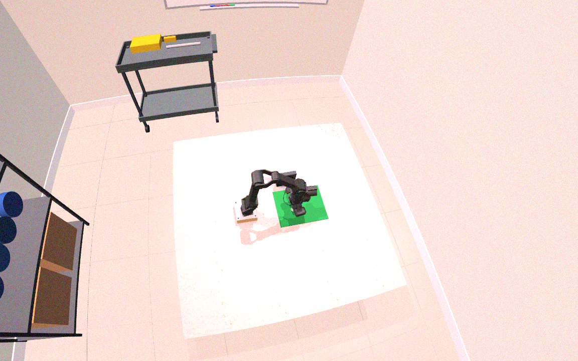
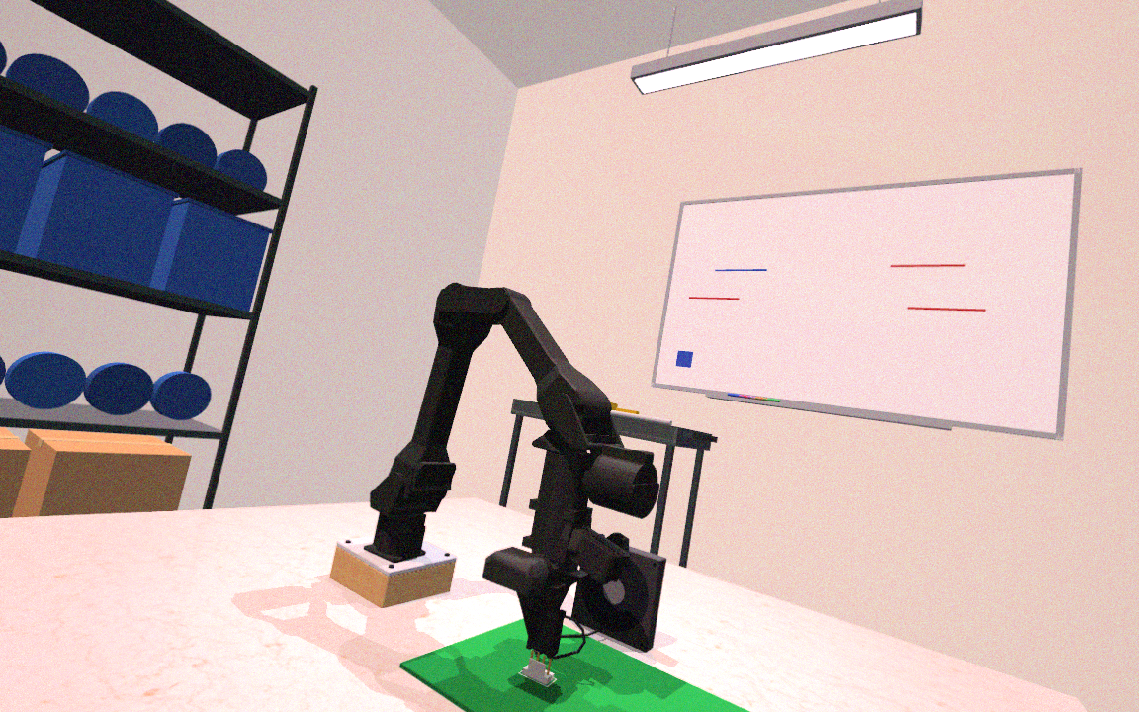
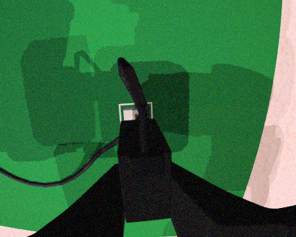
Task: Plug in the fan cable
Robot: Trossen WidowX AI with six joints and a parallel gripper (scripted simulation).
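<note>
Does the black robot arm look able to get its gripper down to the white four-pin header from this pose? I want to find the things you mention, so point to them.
Probably yes: the black gripper [image 2: 543, 653], shut on the black cable plug, hangs just above the white four-pin header [image 2: 543, 678] [image 3: 128, 114], and nothing visible stands between. Exact pin alignment cannot be told.

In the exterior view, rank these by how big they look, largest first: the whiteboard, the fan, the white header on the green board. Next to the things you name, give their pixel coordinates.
1. Whiteboard [image 2: 865, 345]
2. Fan [image 2: 655, 601]
3. White header [image 2: 537, 672] [image 3: 128, 114]
</note>
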